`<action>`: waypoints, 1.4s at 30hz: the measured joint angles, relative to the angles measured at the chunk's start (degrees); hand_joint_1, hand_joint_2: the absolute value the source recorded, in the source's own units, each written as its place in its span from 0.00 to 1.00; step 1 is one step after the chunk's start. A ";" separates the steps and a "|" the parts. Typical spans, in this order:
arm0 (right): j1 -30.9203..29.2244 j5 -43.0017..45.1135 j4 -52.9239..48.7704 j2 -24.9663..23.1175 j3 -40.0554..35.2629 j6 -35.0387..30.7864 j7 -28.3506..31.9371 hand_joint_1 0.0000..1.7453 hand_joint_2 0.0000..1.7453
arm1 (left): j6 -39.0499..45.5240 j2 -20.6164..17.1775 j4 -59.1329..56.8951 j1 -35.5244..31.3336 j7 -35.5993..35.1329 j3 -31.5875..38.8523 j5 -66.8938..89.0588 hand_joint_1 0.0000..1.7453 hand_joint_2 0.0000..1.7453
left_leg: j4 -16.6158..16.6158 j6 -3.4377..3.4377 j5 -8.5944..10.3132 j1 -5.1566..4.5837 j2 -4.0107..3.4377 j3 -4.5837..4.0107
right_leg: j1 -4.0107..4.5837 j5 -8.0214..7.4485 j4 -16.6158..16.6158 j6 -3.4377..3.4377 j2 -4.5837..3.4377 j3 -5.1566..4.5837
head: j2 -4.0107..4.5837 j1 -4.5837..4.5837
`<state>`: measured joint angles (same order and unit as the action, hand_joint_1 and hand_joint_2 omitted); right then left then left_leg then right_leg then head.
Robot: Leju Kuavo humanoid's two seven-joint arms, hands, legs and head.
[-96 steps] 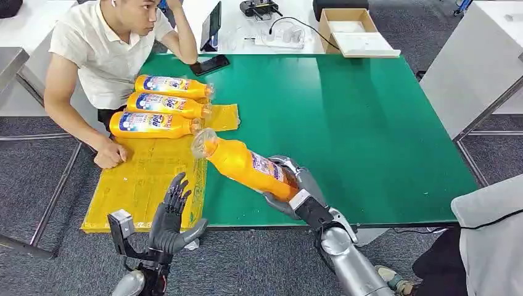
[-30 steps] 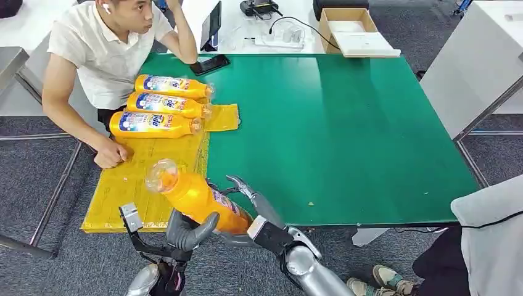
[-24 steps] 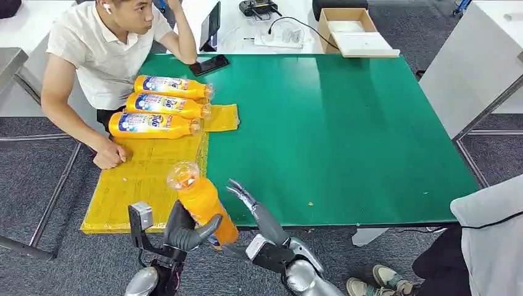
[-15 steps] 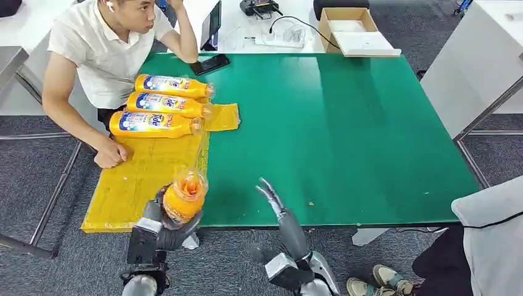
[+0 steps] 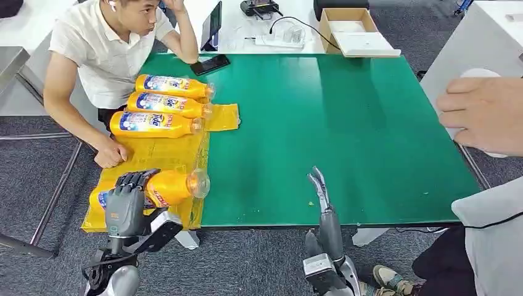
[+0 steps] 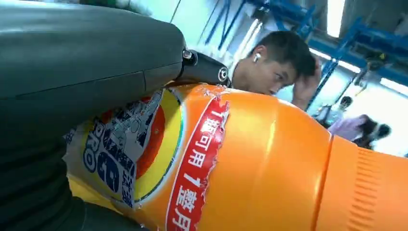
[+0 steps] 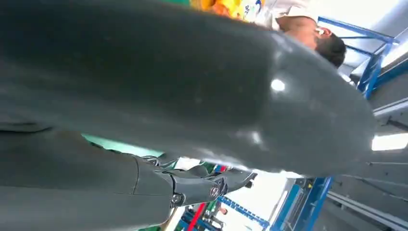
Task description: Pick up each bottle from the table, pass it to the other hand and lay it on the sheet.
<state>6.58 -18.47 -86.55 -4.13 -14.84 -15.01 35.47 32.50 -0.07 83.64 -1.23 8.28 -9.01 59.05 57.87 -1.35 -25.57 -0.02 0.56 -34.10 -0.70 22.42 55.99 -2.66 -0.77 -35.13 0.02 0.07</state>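
My left hand [image 5: 128, 200] grips an orange bottle [image 5: 161, 189] lying sideways over the near end of the yellow sheet [image 5: 145, 166], its clear cap toward the green table [image 5: 345, 123]. The left wrist view has the same orange bottle [image 6: 250, 163] close up under my left hand [image 6: 72, 96]. Three more orange bottles [image 5: 157, 105] lie side by side at the sheet's far end. My right hand [image 5: 322, 197] is empty at the table's near edge, fingers straight and pointing away from me; my right hand's thumb [image 7: 168, 86] covers much of the right wrist view.
A person [image 5: 105, 55] sits at the table's left side, one hand [image 5: 110, 153] resting on the sheet. Another person's hand [image 5: 484, 114] reaches in at the right. A phone [image 5: 210, 64] lies at the far left corner. A cardboard box [image 5: 351, 28] stands behind the table.
The bottle passed from my right hand to my left, which carried it left and tipped it from upright to sideways over the sheet. My right hand let go and moved right. A person's hand appeared at right.
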 measured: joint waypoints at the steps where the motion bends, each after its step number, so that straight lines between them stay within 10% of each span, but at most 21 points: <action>1: -0.08 0.26 0.00 -0.15 0.11 0.54 0.04 0.00 0.00 | -1.32 -0.35 -1.58 -0.97 -1.24 0.00 2.51 1.00 1.00 | 0.00 0.00 0.00 0.00 0.00 0.00 | 0.00 0.00 0.00 0.00 0.00 0.00 | -0.02 -0.02; 19: -6.83 1.92 11.25 -4.28 -0.11 4.15 -0.24 0.00 0.00 | -12.45 0.24 -43.72 -27.31 -4.85 -1.18 -1.85 1.00 1.00 | -0.01 0.02 0.09 -0.01 0.13 0.23 | -0.01 0.00 0.10 0.02 0.12 0.28 | -0.02 -0.02; 20: -6.94 2.06 11.65 -4.35 -0.11 4.15 -0.26 0.00 0.00 | -12.70 0.29 -44.61 -27.82 -4.50 -1.07 -2.27 0.13 1.00 | -0.01 0.02 0.09 -0.01 0.13 0.28 | -0.02 0.00 0.11 0.02 0.12 0.31 | -0.02 -0.04; 22: -7.05 2.29 12.39 -4.46 -0.11 4.15 -0.31 0.00 0.00 | -13.28 0.31 -46.09 -28.75 -3.76 -0.96 -3.92 0.01 1.00 | -0.02 0.05 0.11 -0.01 0.18 0.39 | -0.01 0.01 0.12 0.04 0.13 0.44 | -0.02 -0.02; 42: -7.06 4.02 15.54 -4.46 0.04 4.00 -0.28 0.00 0.00 | -27.84 -2.40 -40.04 -27.56 2.54 -10.27 -7.71 0.00 1.00 | -0.02 0.12 0.27 -0.04 0.60 0.51 | -0.05 0.01 0.15 0.03 0.45 0.68 | -0.02 -0.02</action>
<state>-0.48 -14.45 -71.01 -8.59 -14.80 -11.02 35.19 4.66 -2.47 43.60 -28.80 10.82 -19.28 51.34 57.85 -1.23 -25.30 -0.06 1.16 -33.59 -0.75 22.42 56.13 -2.63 -0.32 -34.46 0.00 0.04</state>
